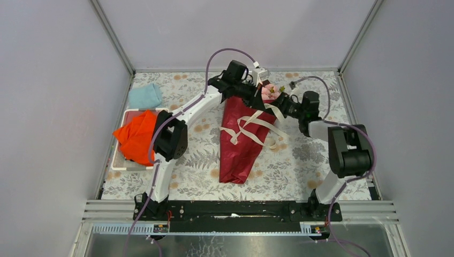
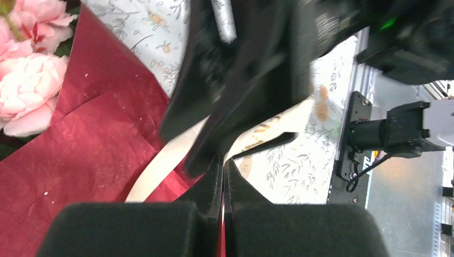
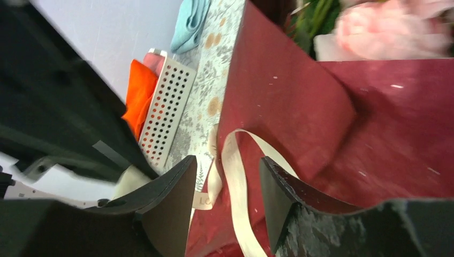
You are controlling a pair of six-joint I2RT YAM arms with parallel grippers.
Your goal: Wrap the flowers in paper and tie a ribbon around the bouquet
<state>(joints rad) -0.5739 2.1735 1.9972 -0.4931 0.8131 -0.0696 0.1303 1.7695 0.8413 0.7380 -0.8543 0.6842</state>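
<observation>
At the far left lies a light blue cloth (image 1: 145, 96); nearer, an orange cloth (image 1: 136, 136) fills a white tray (image 1: 128, 167). My left gripper (image 2: 222, 163) reaches to the far, wide end of the bouquet (image 1: 240, 144). Its fingers are pressed tight together over the red paper (image 2: 80, 160), and I cannot tell whether they pinch anything. The cream ribbon (image 1: 257, 124) loops across the cone just nearer than that. The pink flowers (image 1: 269, 90) show at the far end, between my grippers. My right gripper (image 3: 227, 166), coming from the right, has its fingers parted, with the ribbon lying on the paper in the gap.
</observation>
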